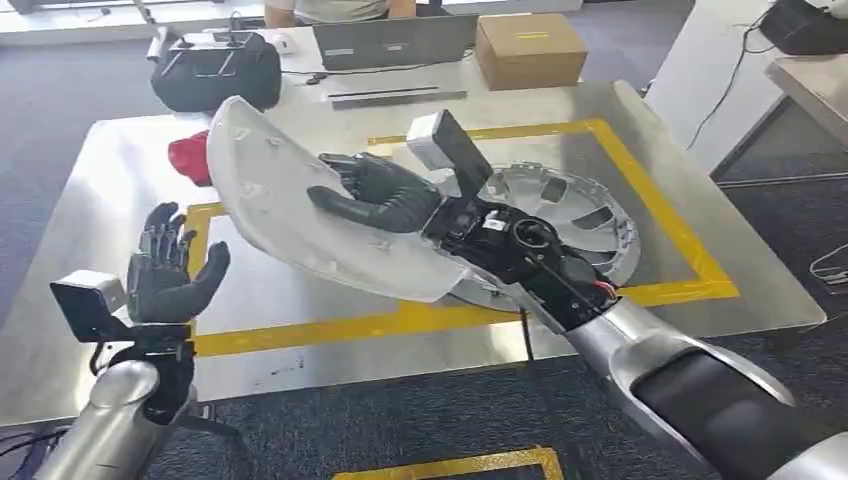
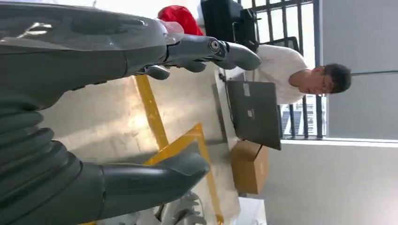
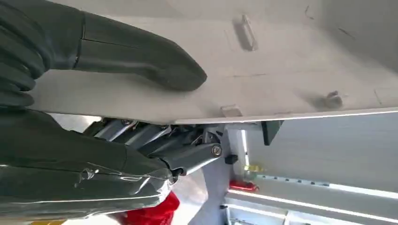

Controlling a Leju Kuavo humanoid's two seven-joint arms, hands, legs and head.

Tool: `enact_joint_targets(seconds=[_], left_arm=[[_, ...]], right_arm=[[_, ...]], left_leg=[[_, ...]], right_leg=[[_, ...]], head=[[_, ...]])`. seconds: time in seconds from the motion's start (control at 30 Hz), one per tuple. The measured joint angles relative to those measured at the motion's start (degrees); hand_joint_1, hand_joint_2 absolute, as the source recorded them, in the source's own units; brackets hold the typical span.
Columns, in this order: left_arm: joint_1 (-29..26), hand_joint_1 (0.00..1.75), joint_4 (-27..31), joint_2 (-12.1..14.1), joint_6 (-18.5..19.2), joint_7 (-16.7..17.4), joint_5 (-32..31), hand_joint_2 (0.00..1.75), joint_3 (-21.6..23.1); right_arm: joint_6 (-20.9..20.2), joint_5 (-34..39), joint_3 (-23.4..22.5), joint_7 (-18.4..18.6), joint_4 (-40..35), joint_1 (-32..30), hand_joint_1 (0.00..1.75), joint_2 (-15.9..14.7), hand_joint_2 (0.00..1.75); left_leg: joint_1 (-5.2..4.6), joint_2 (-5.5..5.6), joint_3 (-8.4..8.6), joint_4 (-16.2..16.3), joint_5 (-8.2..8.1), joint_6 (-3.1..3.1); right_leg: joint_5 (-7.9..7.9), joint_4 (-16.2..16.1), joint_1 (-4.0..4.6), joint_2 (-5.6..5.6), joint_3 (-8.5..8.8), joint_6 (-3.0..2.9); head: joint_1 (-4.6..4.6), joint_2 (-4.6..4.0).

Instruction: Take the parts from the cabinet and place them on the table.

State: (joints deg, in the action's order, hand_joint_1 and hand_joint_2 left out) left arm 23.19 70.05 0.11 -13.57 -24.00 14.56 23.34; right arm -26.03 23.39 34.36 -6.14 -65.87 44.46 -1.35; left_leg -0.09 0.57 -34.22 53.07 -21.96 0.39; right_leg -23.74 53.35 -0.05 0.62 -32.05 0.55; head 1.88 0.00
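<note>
The right hand [image 1: 375, 195] grips a long, curved white plastic panel [image 1: 290, 205], a shell-like moulded part with small clips on its inner face; the thumb presses on that inner face and the darker fingers wrap under the panel's edge, as the right wrist view shows with the thumb [image 3: 141, 58] lying flat on the white surface and the fingers [image 3: 155, 140] below it. The panel is held above the brushed-metal table [image 1: 120, 170], tilted, its long axis running diagonally from the far left corner of the yellow tape rectangle [image 1: 690, 260] marked on the table towards the near middle of it; its rounded narrow end points away from the robot and to the left, and its concave side faces up. Inside the yellow rectangle, to the right and partly hidden under the panel and the right arm, lies a silver round wheel cover [image 1: 575, 215] flat on the table. Just outside the rectangle's far left corner, behind the panel's far end, sits a red object [image 1: 188, 155], partly hidden. The left hand [image 1: 170, 270] hovers at the rectangle's left edge with its fingers spread and holding nothing, palm turned towards the panel. Beyond the rectangle's far side stand a black bag [image 1: 215, 70], a grey laptop [image 1: 395, 42] and a brown cardboard box [image 1: 530, 50].
</note>
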Motion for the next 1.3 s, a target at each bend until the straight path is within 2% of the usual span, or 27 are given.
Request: enact_joint_targets(seconds=[0.2, 0.53, 0.57, 0.6, 0.77, 0.8, 0.83, 0.87, 0.9, 0.93, 0.97, 1.0, 1.07, 1.1, 1.13, 1.17, 1.2, 1.23, 1.27, 1.3], left_arm=[[-1.2, 0.0, 3.2, 2.4, -3.1, 2.8, -1.6, 1.75, -0.5], [-4.1, 0.0, 8.2, 6.6, -5.0, 5.2, -3.8, 1.75, -2.2], [-4.3, 0.0, 8.6, 6.8, -5.0, 5.3, -4.0, 1.75, -2.3], [-4.5, 0.0, 9.0, 7.2, -5.0, 5.4, -4.2, 1.75, -2.4], [-4.5, 0.0, 9.1, 7.2, -5.0, 5.4, -4.2, 1.75, -2.4], [-4.6, 0.0, 9.8, 7.5, -4.9, 5.6, -4.3, 1.75, -2.5], [-4.6, 0.0, 10.8, 7.9, -4.8, 6.1, -4.3, 1.75, -2.6], [-4.7, 0.0, 12.0, 8.1, -4.4, 6.5, -4.4, 1.75, -2.8], [-4.8, 0.0, 12.2, 8.1, -4.4, 6.7, -4.4, 1.75, -2.8], [-4.9, 0.0, 12.4, 8.1, -4.4, 6.8, -4.4, 1.75, -2.8], [-5.1, 0.0, 12.6, 8.1, -4.4, 6.8, -4.4, 1.75, -2.8], [-5.3, 0.0, 12.7, 8.1, -4.4, 6.9, -4.4, 1.75, -2.8], [-5.3, 0.0, 13.0, 8.1, -4.4, 6.9, -4.4, 1.75, -2.8], [-5.3, 0.0, 13.2, 8.1, -4.3, 7.0, -4.4, 1.75, -2.8], [-5.3, 0.0, 13.4, 8.2, -4.3, 7.0, -4.4, 1.75, -2.8], [-5.2, 0.0, 13.5, 8.3, -4.3, 7.2, -4.3, 1.75, -2.9], [-5.3, 0.0, 13.7, 8.3, -4.3, 7.1, -4.4, 1.75, -2.9], [-5.7, 0.0, 13.8, 8.3, -4.3, 7.2, -4.4, 1.75, -2.9], [-5.8, 0.0, 13.9, 8.4, -4.3, 7.3, -4.4, 1.75, -3.0], [-5.9, 0.0, 14.1, 8.6, -4.3, 7.3, -4.4, 1.75, -3.0]], right_arm=[[0.4, -1.3, 0.7, -1.3, 4.6, 0.7, 1.75, 0.7, 1.75], [1.0, -4.2, 0.8, -2.7, 9.7, 1.3, 1.75, 1.5, 1.75], [1.0, -4.2, 0.8, -2.7, 10.0, 1.3, 1.75, 1.6, 1.75], [1.1, -4.2, 0.8, -2.7, 10.2, 1.3, 1.75, 1.7, 1.75], [1.1, -4.2, 0.8, -2.7, 10.2, 1.3, 1.75, 1.8, 1.75], [1.1, -4.2, 0.8, -2.7, 10.5, 1.3, 1.75, 1.9, 1.75], [1.2, -4.1, 0.7, -2.5, 10.6, 1.3, 1.75, 2.3, 1.75], [1.2, -4.0, 0.7, -2.2, 10.9, 1.4, 1.75, 2.4, 1.75], [1.2, -4.0, 0.8, -2.1, 11.0, 1.1, 1.75, 2.4, 1.75], [1.2, -4.0, 0.8, -2.1, 11.1, 0.9, 1.75, 2.4, 1.75], [1.2, -4.0, 0.8, -2.1, 11.3, 0.6, 1.75, 2.4, 1.75], [1.3, -4.0, 0.8, -2.0, 11.4, 0.5, 1.75, 2.4, 1.75], [1.4, -4.0, 0.7, -1.9, 11.4, 0.6, 1.75, 2.4, 1.75], [1.4, -4.0, 0.7, -1.8, 11.5, 0.6, 1.75, 2.4, 1.75], [1.4, -4.0, 0.7, -1.7, 11.6, 0.6, 1.75, 2.4, 1.75], [1.5, -4.0, 0.7, -1.5, 11.6, 0.5, 1.75, 2.4, 1.75], [1.5, -4.0, 0.8, -1.4, 11.6, 0.2, 1.75, 2.4, 1.75], [1.6, -4.0, 0.8, -1.3, 11.6, 0.1, 1.75, 2.4, 1.75], [1.7, -3.9, 0.7, -1.2, 11.6, 0.2, 1.75, 2.5, 1.75], [1.7, -3.9, 0.7, -1.2, 11.5, 0.3, 1.75, 2.6, 1.75]], left_leg=[[-0.01, 0.05, 0.0, 0.0, -0.02, 0.02], [-0.01, 0.07, 0.0, 0.0, -0.02, 0.03], [-0.36, 0.11, -0.15, 0.5, -0.31, 0.31], [-0.29, 0.18, -0.15, 0.4, -0.35, 0.65], [-0.29, 0.15, -0.15, 0.4, -0.37, 0.66], [-0.35, 0.13, -0.13, 0.4, -0.44, 0.79], [0.09, 0.14, 0.78, -0.9, 0.0, 1.11], [0.71, 0.26, 2.01, -1.8, 0.14, 1.21], [0.74, 0.47, 2.08, -1.8, 0.05, 1.21], [0.86, 0.8, 2.09, -1.7, -0.05, 1.12], [1.04, 1.15, 2.13, -1.6, -0.19, 0.89], [1.28, 1.6, 2.27, -1.5, -0.41, 0.57], [1.87, 2.21, 2.5, -0.6, -1.23, -0.21], [2.03, 2.62, 2.52, 0.1, -1.8, -0.71], [1.81, 2.92, 2.01, 0.4, -2.1, -1.24], [1.78, 3.07, 1.41, 1.1, -2.1, -1.48], [2.01, 3.34, 1.22, 1.0, -1.87, -1.84], [2.13, 3.54, 1.2, 0.7, -1.76, -2.11], [2.13, 3.77, 1.19, 0.8, -1.91, -2.41], [2.26, 2.43, 1.01, 1.5, -2.55, -2.63]], right_leg=[[0.0, 0.0, 0.0, -0.06, 0.06, 0.01], [-0.01, 0.0, -0.01, -0.1, 0.06, 0.01], [0.05, -0.3, -0.34, -0.11, 0.17, 0.2], [0.0, -0.3, -0.31, -0.12, 0.15, 0.33], [0.0, -0.3, -0.31, -0.11, 0.17, 0.33], [-0.02, -0.3, -0.29, -0.15, 0.27, 0.4], [-0.14, -0.6, 0.23, -0.23, 0.62, 0.78], [-5.09, 8.7, -0.28, -0.27, -3.44, 1.22], [-7.11, 13.9, -0.53, -0.28, -6.02, 1.47], [-8.41, 18.1, -0.77, -0.3, -8.33, 1.74], [-8.06, 19.5, -1.01, -0.3, -9.35, 2.0], [-6.22, 17.5, -1.26, -0.3, -8.79, 2.24], [-0.13, 7.4, -1.88, -0.21, -4.32, 2.89], [1.9, 2.3, -2.36, 0.52, -2.36, 3.38], [0.43, 2.0, -2.1, 1.92, -1.16, 3.63], [-0.07, 1.2, -2.16, 1.85, -0.87, 2.72], [-0.06, 1.7, -1.9, 1.69, -1.24, 2.37], [-0.21, 2.0, -1.61, 1.44, -1.31, 1.92], [-0.15, 1.9, -1.71, 1.15, -1.09, 1.43], [-0.12, 1.6, -1.93, 0.95, -0.79, 0.96]], head=[[0.0, 0.0], [-0.02, 0.0], [-0.04, 0.0], [-0.17, 0.0], [-0.2, 0.0], [-0.31, 0.0], [-0.35, 0.0], [0.33, 0.0], [0.37, 0.0], [0.37, 0.0], [0.55, 0.0], [0.66, 0.0], [0.96, 0.0], [1.27, 0.0], [1.51, -0.02], [1.44, 0.0], [1.2, 0.0], [1.4, 0.0], [1.31, 0.0], [1.04, 0.0]])
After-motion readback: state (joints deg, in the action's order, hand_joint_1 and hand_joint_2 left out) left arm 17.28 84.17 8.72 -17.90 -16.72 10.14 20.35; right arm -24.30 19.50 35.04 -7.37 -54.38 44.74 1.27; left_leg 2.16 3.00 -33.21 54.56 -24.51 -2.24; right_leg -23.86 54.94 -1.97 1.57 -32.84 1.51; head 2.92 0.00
